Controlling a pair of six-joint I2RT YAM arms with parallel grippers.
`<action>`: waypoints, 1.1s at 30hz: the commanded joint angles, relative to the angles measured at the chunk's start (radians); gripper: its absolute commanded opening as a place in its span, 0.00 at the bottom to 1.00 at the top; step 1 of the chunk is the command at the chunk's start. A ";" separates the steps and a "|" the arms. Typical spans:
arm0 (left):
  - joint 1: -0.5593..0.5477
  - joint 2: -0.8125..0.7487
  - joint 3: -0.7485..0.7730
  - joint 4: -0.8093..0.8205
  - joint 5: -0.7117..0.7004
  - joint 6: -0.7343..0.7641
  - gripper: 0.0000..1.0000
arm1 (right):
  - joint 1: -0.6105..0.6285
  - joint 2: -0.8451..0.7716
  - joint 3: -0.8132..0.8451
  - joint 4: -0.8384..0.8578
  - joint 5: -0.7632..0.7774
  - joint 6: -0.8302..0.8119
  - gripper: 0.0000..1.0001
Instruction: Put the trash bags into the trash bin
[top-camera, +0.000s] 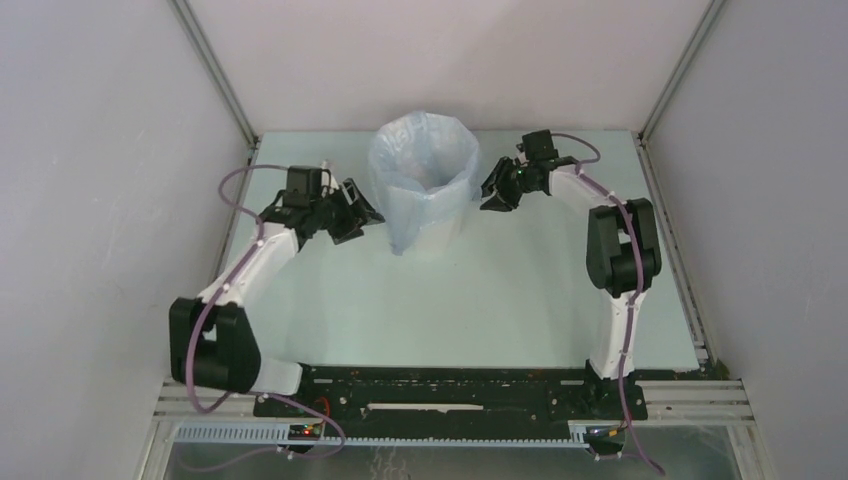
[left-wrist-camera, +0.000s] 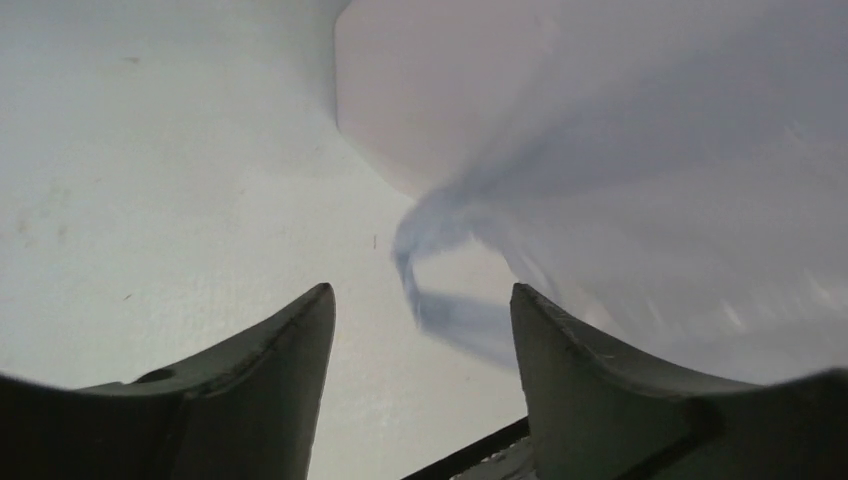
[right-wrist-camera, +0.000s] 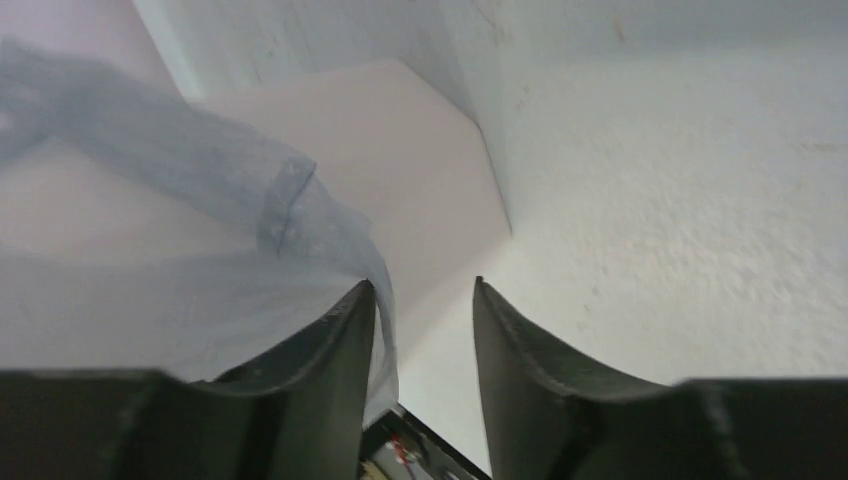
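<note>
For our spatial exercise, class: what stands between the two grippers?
Top view: the trash bin, lined with the trash bag, stands between left gripper and right gripper.

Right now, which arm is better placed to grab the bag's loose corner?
Probably left. The left end effector, open, faces the trash bag's hanging corner by the trash bin; the right end effector has film beside one finger.

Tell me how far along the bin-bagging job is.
Done: the trash bag lines the trash bin, its film folded over the rim and hanging outside. In hand: nothing; the left gripper and right gripper stand open beside the bin, one each side. Left: perhaps only evening out the loose film drooping low on one side.
</note>
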 joint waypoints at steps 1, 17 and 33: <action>0.007 -0.181 -0.015 -0.142 -0.125 0.109 0.76 | -0.018 -0.189 0.034 -0.205 0.047 -0.189 0.53; 0.007 -0.508 -0.043 -0.310 -0.158 0.048 0.88 | 0.038 -0.288 -0.118 -0.160 0.133 -0.211 0.71; -0.001 -0.684 0.093 -0.473 -0.250 0.109 0.92 | 0.209 -0.051 0.001 0.164 0.121 0.029 0.71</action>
